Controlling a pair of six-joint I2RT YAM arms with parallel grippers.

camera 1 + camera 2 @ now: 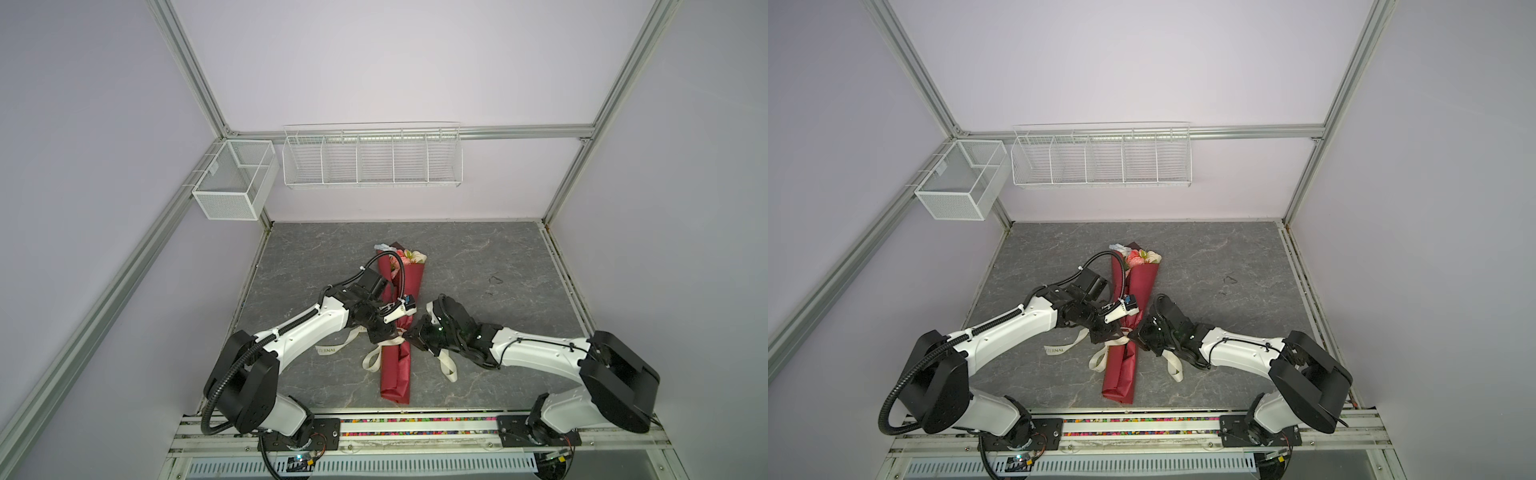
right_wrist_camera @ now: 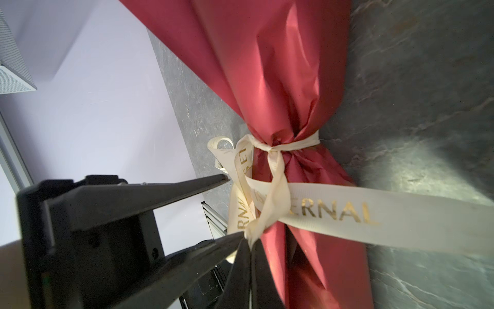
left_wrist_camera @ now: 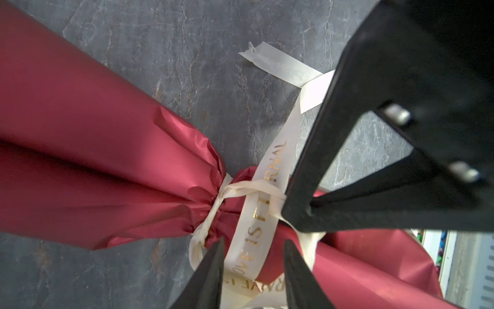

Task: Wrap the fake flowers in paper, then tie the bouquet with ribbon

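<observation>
On table (image 1: 478, 257), bouquet (image 1: 395, 374), right tool (image 2: 247, 248) pinching ribbon (image 2: 347, 214)

Left hand (image 3: 254, 242) stands part-open; right hand (image 2: 250, 246) is clamped shut.

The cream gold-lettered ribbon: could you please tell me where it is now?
In both top views, the cream gold-lettered ribbon is tied around the waist of the dark-red paper-wrapped bouquet of fake flowers, mid-table, with the right claw pinching one strand.
</observation>
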